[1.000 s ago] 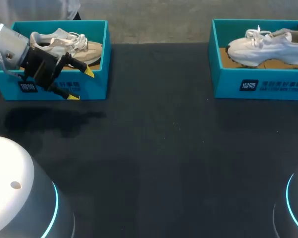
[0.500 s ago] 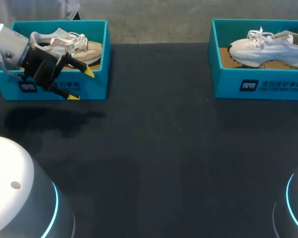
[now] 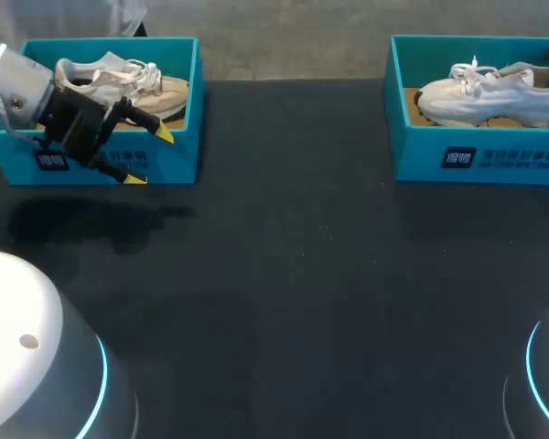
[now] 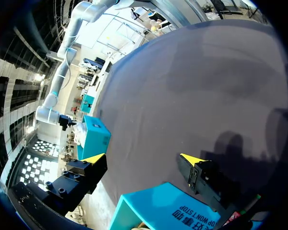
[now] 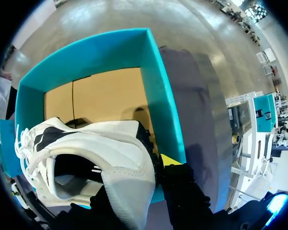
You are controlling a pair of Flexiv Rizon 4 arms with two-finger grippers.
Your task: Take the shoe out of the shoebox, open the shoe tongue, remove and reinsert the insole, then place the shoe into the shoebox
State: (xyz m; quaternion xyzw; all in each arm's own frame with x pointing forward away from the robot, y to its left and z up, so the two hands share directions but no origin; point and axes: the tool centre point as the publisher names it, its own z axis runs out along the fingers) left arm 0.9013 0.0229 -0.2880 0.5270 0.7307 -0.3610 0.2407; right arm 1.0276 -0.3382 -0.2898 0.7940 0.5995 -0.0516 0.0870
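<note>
r gripper point(image 5: 137, 179) clamped on white shoe point(image 3: 480, 91) heel. shoe has slid toward 9, back in box point(image 3: 480, 163) at 2 o'clock, still being lowered. l gripper point(image 3: 150, 156) fingers spread, parked at 10.

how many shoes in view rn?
2. A beige shoe lies in the left shoebox at the table's far left; a white shoe sits in the right shoebox at the far right. None seem hidden, though box walls block part of each interior.

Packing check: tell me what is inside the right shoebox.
A white shoe, heel in the right tool, over the brown cardboard floor of the right shoebox. The floor beneath the shoe is hidden.
</note>
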